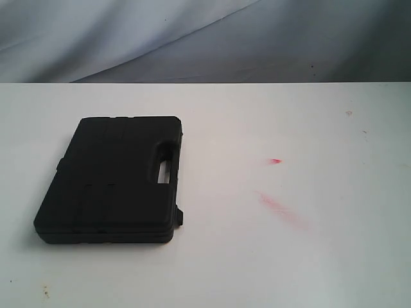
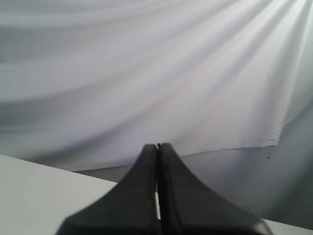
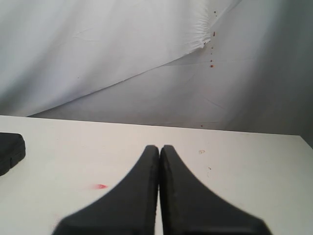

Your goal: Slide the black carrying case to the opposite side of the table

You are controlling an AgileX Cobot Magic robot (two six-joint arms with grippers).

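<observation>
1. The flat, rectangular, matte black plastic case [image 1: 112, 179] lies flat on the wide, plain white tabletop [image 1: 302, 263], in the left half of the exterior view and closer to the near edge than the far one.
2. Its slot-shaped handle cutout [image 1: 166, 163] runs along the edge that faces the middle of the table.
3. A small black latch tab [image 1: 180, 218] sticks out at the case's near right corner.
4. Faint red smears [image 1: 279, 208] mark the table right of the case, well apart from it.
5. The left gripper [image 2: 157, 145] has its two black fingers pressed together with nothing between them. It points at a draped white cloth [image 2: 146, 73] beyond the table.
6. The right gripper [image 3: 159, 147] is likewise closed tip to tip and empty, above the table. One corner of the case shows in its wrist view, well apart from the fingertips.
</observation>
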